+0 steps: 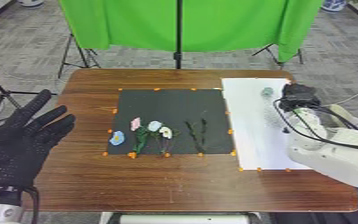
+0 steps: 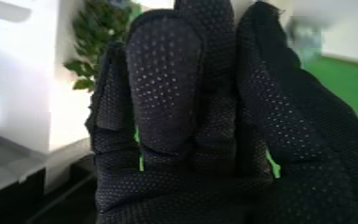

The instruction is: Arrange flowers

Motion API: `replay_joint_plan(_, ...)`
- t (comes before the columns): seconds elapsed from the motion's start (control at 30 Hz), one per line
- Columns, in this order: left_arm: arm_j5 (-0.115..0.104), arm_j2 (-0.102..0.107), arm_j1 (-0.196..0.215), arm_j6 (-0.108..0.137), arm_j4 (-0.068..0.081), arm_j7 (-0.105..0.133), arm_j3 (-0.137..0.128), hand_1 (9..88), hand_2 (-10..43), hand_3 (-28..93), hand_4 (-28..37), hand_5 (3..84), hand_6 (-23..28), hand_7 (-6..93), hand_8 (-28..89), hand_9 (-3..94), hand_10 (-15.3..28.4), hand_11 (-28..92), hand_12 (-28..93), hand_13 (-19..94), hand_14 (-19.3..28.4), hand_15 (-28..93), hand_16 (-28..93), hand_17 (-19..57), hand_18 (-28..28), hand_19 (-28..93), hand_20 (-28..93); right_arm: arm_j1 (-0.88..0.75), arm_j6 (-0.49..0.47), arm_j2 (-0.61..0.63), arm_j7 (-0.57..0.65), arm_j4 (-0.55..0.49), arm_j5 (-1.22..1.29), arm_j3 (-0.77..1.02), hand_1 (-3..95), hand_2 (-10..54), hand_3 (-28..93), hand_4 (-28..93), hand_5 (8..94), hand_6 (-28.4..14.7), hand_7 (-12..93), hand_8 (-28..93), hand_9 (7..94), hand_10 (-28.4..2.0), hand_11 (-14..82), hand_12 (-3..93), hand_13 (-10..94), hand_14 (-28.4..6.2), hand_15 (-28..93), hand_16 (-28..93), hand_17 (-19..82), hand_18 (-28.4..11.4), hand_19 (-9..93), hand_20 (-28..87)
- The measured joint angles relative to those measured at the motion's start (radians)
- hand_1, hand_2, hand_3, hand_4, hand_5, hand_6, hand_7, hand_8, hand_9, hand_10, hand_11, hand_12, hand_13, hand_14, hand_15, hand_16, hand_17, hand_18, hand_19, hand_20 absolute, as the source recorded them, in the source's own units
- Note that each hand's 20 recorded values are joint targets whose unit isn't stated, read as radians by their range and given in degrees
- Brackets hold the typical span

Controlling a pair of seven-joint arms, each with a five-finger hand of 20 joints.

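In the head view the right hand (image 1: 300,95) is over the white sheet (image 1: 257,135), near its far right corner, and its dark shape is hard to make out; the white right arm (image 1: 331,155) and its black cables cover one part of this sheet. In the right wrist view the fingers of the right hand (image 2: 165,75) are rather straight and close together, but whether something is between them, I cannot tell. A pale thing (image 2: 305,39) beyond them is too blurred to name. The small grey-green thing (image 1: 267,92) on the sheet, beside the right hand, is also unclear. The flowers are on the black mat (image 1: 162,104), toward its near side: at the left edge a blue flower (image 1: 117,138), then a pink flower (image 1: 135,124), a pale bluish-white flower (image 1: 155,126) and a white flower (image 1: 166,133) with yellowish centre. Their green stems (image 1: 141,141) run close together, so their borders are difficult to separate. More to the right are two thin dark stems (image 1: 203,136). The left hand (image 1: 24,135) is open with spread fingers, at the table's (image 1: 158,185) left side, and holds nothing.
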Motion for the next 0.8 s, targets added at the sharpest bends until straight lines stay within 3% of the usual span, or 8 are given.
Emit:
replay_joint_plan(0.13, 0.002, -0.004, -0.001, 0.0, 0.0, -0.005, -0.001, 22.4, 8.2, 75, -26.4, 28.8, 6.5, 16.7, -11, 27.0, 20.6, 27, 12, 20, 27.9, 50, -9, -9.0, 28.4, 57, 24, -0.054, 0.031, 0.014, -0.001, -0.053, -0.018, 0.097, 55.6, -9.5, 68, -28, 88.4, 3.0, 16, 2, 93.7, -6.0, 12.8, 29.0, 84, -1.8, 58, 20, 33, -16.9, 82, 19)
replay_joint_plan(0.33, 0.008, -0.006, -0.002, -0.001, -0.003, -0.008, -0.006, 22.5, 8.2, 75, -26.5, 28.8, 6.5, 16.7, -11, 27.1, 20.6, 27, 12, 20, 27.8, 50, -9, -9.0, 28.4, 57, 24, 0.026, 0.159, 0.0, -0.039, -0.141, -0.034, 0.027, 55.0, -9.5, 69, -28, 88.4, 2.9, 16, 3, 93.7, -6.2, 13.4, 28.8, 84, -1.8, 59, 21, 32, -16.9, 83, 19)
replay_joint_plan(0.53, 0.009, -0.004, -0.008, -0.003, -0.003, -0.009, -0.006, 22.5, 8.2, 75, -26.4, 28.8, 6.5, 16.7, -11, 27.0, 20.6, 27, 12, 20, 27.8, 50, -9, -9.0, 28.4, 57, 24, 0.098, 0.179, -0.136, -0.143, -0.132, 0.068, 0.025, 54.6, -9.5, 69, -28, 87.6, 2.9, 16, 3, 93.7, -5.8, 12.3, 29.8, 83, -1.7, 59, 21, 31, -16.9, 83, 20)
replay_joint_plan(0.67, 0.011, 0.003, -0.048, -0.012, 0.004, -0.034, -0.001, 22.4, 8.2, 75, -26.4, 28.8, 6.5, 16.6, -11, 27.0, 20.6, 27, 12, 20, 27.9, 50, -9, -9.0, 28.4, 57, 24, 0.104, 0.177, -0.274, -0.155, -0.105, 0.134, 0.031, 54.4, -9.5, 69, -28, 87.4, 3.1, 16, 3, 93.7, -5.9, 11.9, 30.2, 83, -1.8, 60, 21, 31, -16.8, 83, 20)
replay_joint_plan(0.8, 0.014, 0.026, -0.116, -0.034, 0.022, -0.071, 0.008, 22.5, 8.2, 75, -26.4, 28.7, 6.5, 16.6, -11, 27.1, 20.6, 27, 12, 20, 27.8, 50, -9, -9.0, 28.4, 57, 24, 0.117, 0.176, -0.403, -0.145, -0.1, 0.134, -0.021, 54.3, -9.5, 69, -28, 87.1, 3.2, 16, 3, 93.7, -5.9, 11.7, 30.2, 83, -2.0, 60, 21, 31, -16.7, 82, 20)
